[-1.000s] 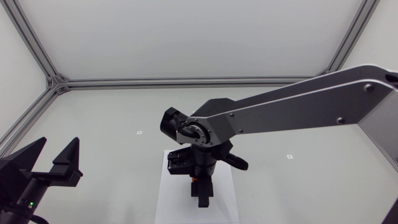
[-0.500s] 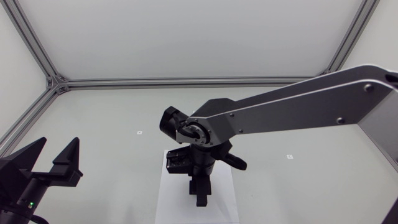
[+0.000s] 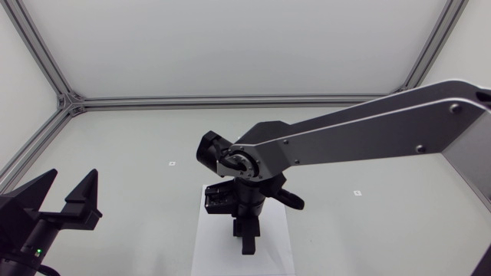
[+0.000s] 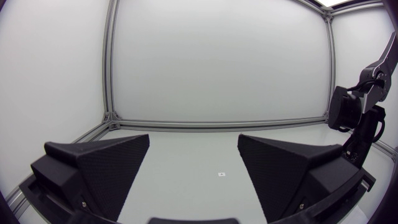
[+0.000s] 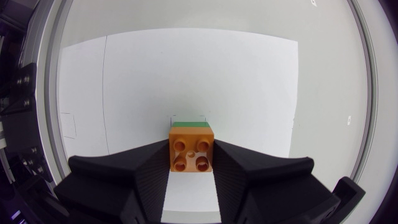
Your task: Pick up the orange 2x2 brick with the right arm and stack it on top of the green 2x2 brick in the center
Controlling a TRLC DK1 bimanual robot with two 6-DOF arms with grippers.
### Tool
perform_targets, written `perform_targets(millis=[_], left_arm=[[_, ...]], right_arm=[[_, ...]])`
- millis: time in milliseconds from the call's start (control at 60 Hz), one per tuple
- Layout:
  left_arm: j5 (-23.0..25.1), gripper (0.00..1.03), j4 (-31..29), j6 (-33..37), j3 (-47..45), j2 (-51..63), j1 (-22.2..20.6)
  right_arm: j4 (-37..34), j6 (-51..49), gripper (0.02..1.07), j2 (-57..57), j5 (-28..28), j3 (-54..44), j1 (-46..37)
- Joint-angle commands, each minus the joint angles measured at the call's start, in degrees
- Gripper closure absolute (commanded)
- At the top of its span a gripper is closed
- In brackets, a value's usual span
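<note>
Head view: The right arm (image 3: 360, 134) entered from the right edge and reached to the middle of the table (image 3: 138, 138). Its wrist hung over a white sheet (image 3: 278, 247), with the right gripper (image 3: 247, 239) pointing down at it. The arm's own bulk hid both bricks and the fingertips. The left gripper (image 3: 67, 198) sat near the lower left corner, partly cut off, fingers spread, nothing between them.

Left wrist view: The left gripper's fingers (image 4: 102, 165) stood wide apart and held nothing. Only the wrist of the right arm showed, at the far side; its gripper could not be made out.

Right wrist view: The orange brick (image 5: 191, 148) sat between the fingers of the right gripper, one finger against each side, so the grip was closed on it. The green brick (image 5: 189, 124) lay directly under it, showing only as a thin strip past the orange brick's far edge. Whether the studs were fully seated could not be judged.
</note>
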Motion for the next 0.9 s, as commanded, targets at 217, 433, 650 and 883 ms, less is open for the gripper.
perform_targets(millis=[217,433,650,883], left_arm=[[0.07,0.04,-0.58,0.33,-2.35,-0.32,0.13],[0.07,0.04,-0.58,0.33,-2.35,-0.32,0.13],[0.07,0.04,-0.58,0.33,-2.35,-0.32,0.13],[0.07,0.04,-0.58,0.33,-2.35,-0.32,0.13]], right_arm=[[0.04,0.43,0.79,1.34,-0.17,0.61,2.0],[0.13,0.51,0.79,1.78,0.09,0.88,1.38],[0.04,0.43,0.79,1.96,0.18,1.14,1.03],[0.04,0.25,0.79,1.96,0.35,0.88,0.33]])
